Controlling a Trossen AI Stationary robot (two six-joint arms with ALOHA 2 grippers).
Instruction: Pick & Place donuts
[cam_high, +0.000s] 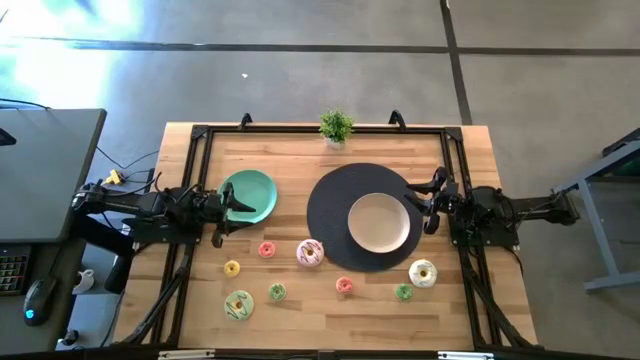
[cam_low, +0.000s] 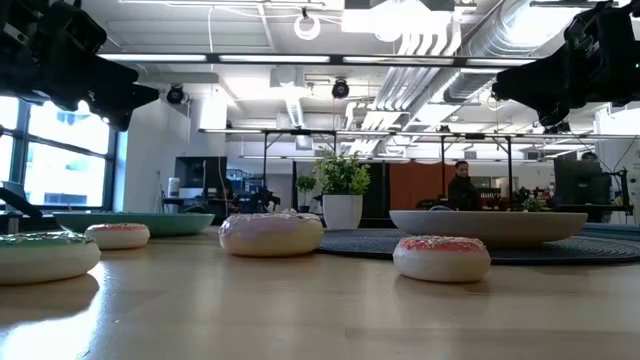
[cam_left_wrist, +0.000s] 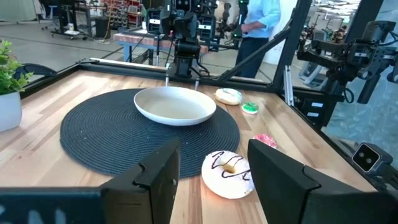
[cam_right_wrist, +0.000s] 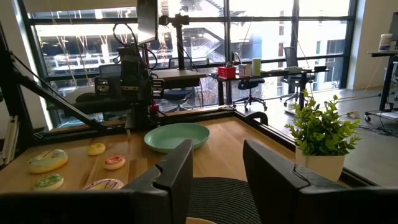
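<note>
Several toy donuts lie flat on the near half of the wooden table: a large white one with dark drizzle (cam_high: 310, 253) (cam_left_wrist: 228, 173), small pink ones (cam_high: 266, 250) (cam_high: 344, 285), a yellow one (cam_high: 232, 268), green ones (cam_high: 277, 292) (cam_high: 403, 292), a large pale green one (cam_high: 239, 305) and a large white one (cam_high: 423, 272). My left gripper (cam_high: 235, 207) (cam_left_wrist: 214, 162) hangs open above the teal plate's (cam_high: 255, 190) left rim. My right gripper (cam_high: 425, 208) (cam_right_wrist: 217, 165) hangs open above the right side of the dark mat.
The beige plate sits on a round dark woven mat (cam_high: 335, 215). A small potted plant (cam_high: 336, 127) stands at the far edge. A black frame (cam_high: 200, 135) borders the table's far, left and right sides. Bare wood lies between the plates and along the near edge. A person (cam_left_wrist: 258, 15) stands beyond the table.
</note>
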